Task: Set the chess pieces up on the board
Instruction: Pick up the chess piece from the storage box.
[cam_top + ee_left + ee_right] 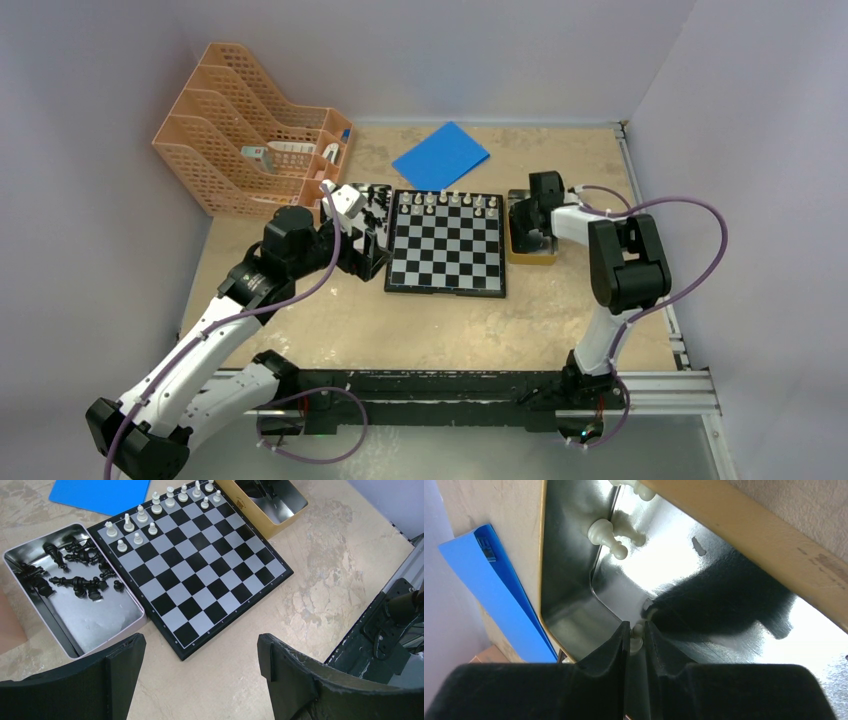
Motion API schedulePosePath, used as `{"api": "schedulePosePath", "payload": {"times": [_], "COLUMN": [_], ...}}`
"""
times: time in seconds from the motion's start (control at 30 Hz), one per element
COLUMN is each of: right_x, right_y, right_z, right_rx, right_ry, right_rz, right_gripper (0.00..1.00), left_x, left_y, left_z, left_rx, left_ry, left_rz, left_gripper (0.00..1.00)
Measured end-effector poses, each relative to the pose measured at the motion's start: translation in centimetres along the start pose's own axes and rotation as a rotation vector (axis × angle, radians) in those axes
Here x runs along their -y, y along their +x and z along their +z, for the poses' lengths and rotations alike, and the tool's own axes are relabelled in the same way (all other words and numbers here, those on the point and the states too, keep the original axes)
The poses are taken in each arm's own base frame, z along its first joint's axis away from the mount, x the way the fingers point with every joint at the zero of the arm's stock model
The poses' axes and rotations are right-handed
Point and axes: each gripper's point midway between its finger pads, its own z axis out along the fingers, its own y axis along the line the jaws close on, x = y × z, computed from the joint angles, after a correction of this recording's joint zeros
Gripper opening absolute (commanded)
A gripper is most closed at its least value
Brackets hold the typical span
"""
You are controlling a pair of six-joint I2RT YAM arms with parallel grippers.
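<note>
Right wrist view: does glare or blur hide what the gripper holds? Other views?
Right wrist: strong glare inside the tin, fingers softly blurred, yet the white piece pinched in the right gripper shows. Left wrist: board sharp, evenly lit.

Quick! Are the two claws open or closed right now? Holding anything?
Left claw: open, holding nothing.
Right claw: closed on a white chess piece inside the gold tin.

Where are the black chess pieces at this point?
In the left wrist view, the black pieces lie loose in the open silver tin beside the board's left edge, on the left arm's side; none stand on the board.
</note>
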Motion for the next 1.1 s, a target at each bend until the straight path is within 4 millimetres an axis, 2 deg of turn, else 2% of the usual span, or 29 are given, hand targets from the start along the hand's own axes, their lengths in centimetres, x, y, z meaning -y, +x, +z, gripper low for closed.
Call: {"api": "schedulePosePath", "payload": {"times": [0.13,0.37,0.5,0.93,1.1], "right_x": [0.0,0.1,-0.4,-4.4,-7.7], "right_y": [0.0,-0.2,-0.7,-4.0,-5.0], "right_z": [0.1,-0.1,-1.1,-5.2,-7.8], "right_rx": [0.002,0.007,0.022,0.153,0.204], "right_ry": [0.002,0.013,0.011,-0.094,-0.233], "right_rz": [0.0,-0.007,-0.02,-0.112,-0.271], "right_gripper": [0.0,0.0,0.0,0.0,0.0], "left_x": [0.0,0.0,0.0,-0.3,-0.4], "left_y": [0.0,0.0,0.0,0.1,0.4], "left_z": [0.0,0.0,0.0,0.2,0.4], "left_rx": [0.0,0.0,0.0,-0.007,-0.016], "left_ry": [0.0,0.001,0.001,-0.013,-0.021], "left_rz": [0.0,0.0,0.0,-0.007,-0.033], "left_gripper": [0.82,0.82,0.82,0.79,0.78]}}
